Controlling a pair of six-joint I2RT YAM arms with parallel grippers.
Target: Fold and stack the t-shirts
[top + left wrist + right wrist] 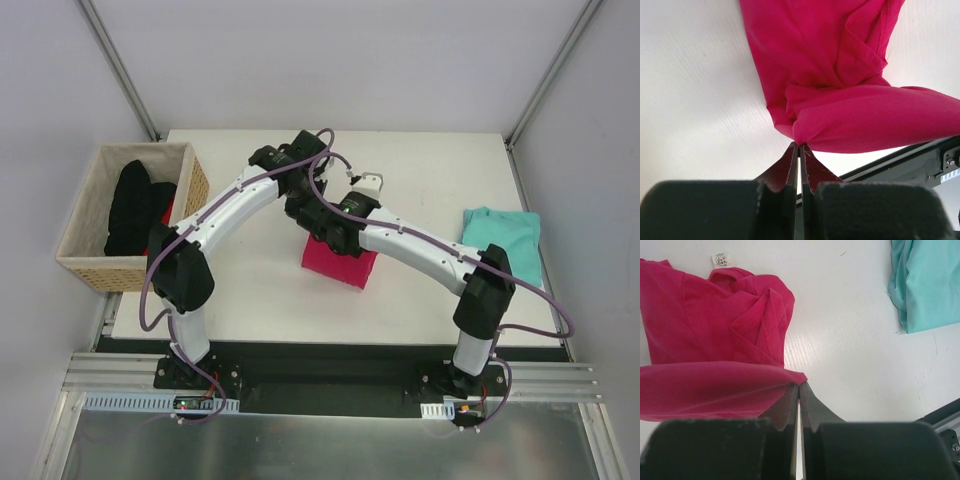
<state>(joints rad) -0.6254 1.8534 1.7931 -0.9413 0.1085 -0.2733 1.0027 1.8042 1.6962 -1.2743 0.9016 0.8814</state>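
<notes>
The magenta-pink t-shirt [338, 262] lies partly folded in the middle of the table, mostly hidden under both arms in the top view. My left gripper [799, 145] is shut on a bunched edge of the pink t-shirt [840, 75], lifting it off the table. My right gripper [799, 385] is shut on another edge of the pink t-shirt [710, 335], whose white neck label [720, 260] shows at the far side. The teal t-shirt [505, 240] lies folded at the table's right edge, also in the right wrist view as the teal t-shirt [927, 282].
A wicker basket [85, 262] with a black garment [132, 205] and a bit of red cloth stands off the table's left side. The metal frame rail [330, 375] runs along the near edge. White walls enclose the table.
</notes>
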